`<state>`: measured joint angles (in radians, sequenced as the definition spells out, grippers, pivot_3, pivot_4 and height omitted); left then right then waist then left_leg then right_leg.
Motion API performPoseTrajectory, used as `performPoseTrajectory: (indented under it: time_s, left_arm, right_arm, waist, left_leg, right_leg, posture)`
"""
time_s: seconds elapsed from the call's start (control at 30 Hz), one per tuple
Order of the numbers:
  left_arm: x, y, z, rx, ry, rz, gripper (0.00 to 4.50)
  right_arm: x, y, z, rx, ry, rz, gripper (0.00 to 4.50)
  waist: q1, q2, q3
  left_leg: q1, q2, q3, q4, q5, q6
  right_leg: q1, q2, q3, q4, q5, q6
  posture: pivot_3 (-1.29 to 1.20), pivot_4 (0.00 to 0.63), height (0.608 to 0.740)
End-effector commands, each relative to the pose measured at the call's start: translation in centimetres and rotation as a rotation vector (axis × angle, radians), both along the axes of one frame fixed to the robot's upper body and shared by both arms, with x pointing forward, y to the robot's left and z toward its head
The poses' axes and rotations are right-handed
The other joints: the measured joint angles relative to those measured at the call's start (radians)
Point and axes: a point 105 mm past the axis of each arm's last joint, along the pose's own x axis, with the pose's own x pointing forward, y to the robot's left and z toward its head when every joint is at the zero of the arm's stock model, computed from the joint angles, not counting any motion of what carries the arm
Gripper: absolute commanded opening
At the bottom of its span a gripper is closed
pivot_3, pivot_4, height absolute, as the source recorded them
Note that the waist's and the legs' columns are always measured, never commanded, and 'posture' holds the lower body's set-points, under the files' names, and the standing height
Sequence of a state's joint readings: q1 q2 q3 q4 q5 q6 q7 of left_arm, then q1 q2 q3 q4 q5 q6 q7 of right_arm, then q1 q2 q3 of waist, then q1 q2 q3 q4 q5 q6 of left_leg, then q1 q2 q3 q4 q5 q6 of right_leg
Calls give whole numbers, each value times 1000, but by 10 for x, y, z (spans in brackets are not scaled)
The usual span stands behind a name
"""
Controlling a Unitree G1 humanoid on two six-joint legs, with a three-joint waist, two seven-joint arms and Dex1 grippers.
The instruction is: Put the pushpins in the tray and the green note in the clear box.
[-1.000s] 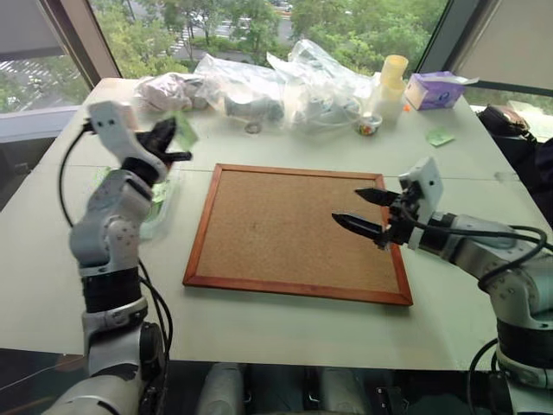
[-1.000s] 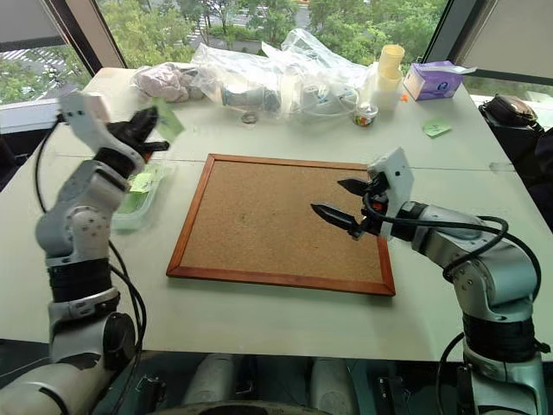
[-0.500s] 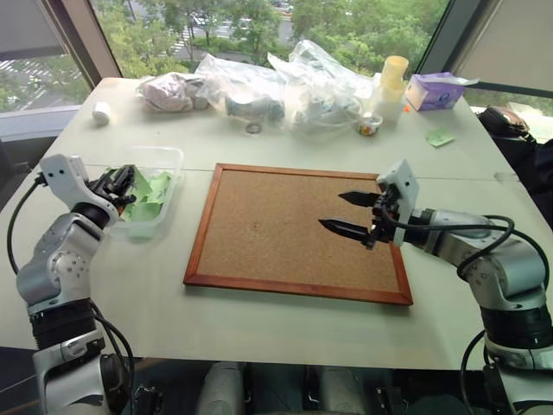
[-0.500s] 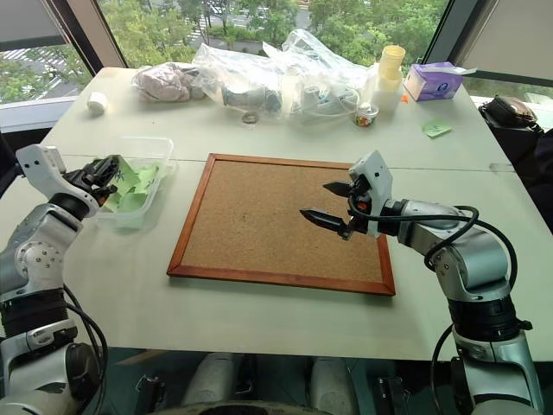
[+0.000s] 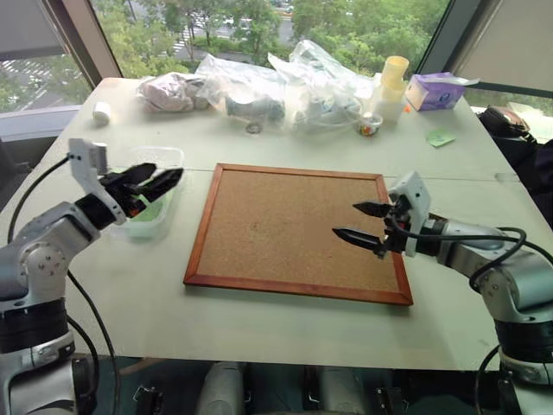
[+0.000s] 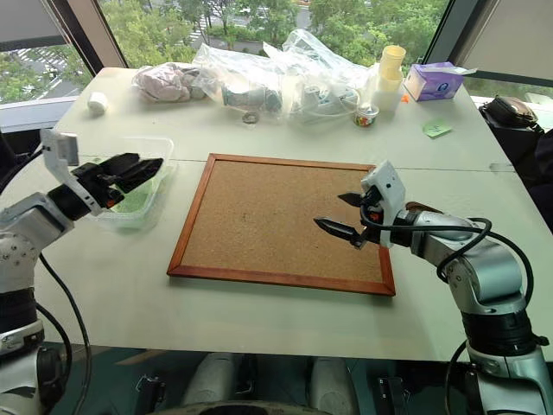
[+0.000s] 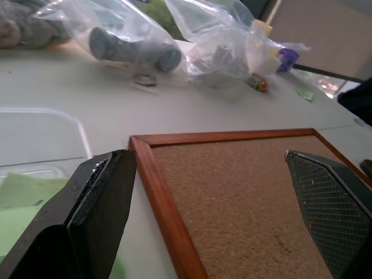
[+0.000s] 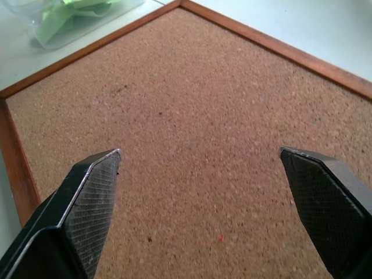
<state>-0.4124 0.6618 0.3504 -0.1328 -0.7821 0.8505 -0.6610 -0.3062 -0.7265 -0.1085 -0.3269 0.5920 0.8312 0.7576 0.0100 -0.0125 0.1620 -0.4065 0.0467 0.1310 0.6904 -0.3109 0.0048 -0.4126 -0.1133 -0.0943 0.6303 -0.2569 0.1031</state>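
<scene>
Both grippers stand spread and empty: the left gripper [image 5: 154, 181] hovers level over the clear box [image 5: 169, 156] near the table's [image 5: 259, 328] left edge, with green paper [image 8: 70, 14] lying flat inside the box directly beneath its fingers, so that arm is by far the nearer. The box's long axis runs from the near edge toward the far one, beside the corkboard's [image 5: 294, 229] left frame. The right gripper [image 5: 366, 221] hangs over the corkboard's right part, well apart; I cannot make out pushpins or a tray.

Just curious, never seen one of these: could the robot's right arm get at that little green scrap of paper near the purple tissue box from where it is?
Probably not easily. The green scrap lies far back on the table, well beyond the open right gripper, which hangs over the corkboard. Nothing blocks the way.
</scene>
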Motion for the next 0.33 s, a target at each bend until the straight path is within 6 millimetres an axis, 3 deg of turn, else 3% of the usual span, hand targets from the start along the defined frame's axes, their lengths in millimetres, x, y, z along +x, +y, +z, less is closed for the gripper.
performPoseTrajectory:
  time_s: [0.03,0.17,0.33]
  left_arm:
    - [-13,-32,10,57,-45,-170,4486]
    - [-21,-52,-10,131,-15,-278,4486]
    - [-29,-62,-33,179,23,-345,4486]
  right_arm:
    - [-4,-3,17,-1,-67,5,4500]
    - [-7,-5,15,-11,-62,-1,4500]
    - [-12,-6,11,-20,-47,2,4500]
  waist:
    - [0,0,0]
    - [-1,0,0]
    - [-1,0,0]
  left_leg:
    - [0,0,0,0,0,0]
    - [0,0,0,0,0,0]
    - [0,0,0,0,0,0]
  right_leg:
    - [0,0,0,0,0,0]
    - [0,0,0,0,0,0]
    - [0,0,0,0,0,0]
  posture:
    - [0,150,740]
    - [0,150,740]
    - [0,150,740]
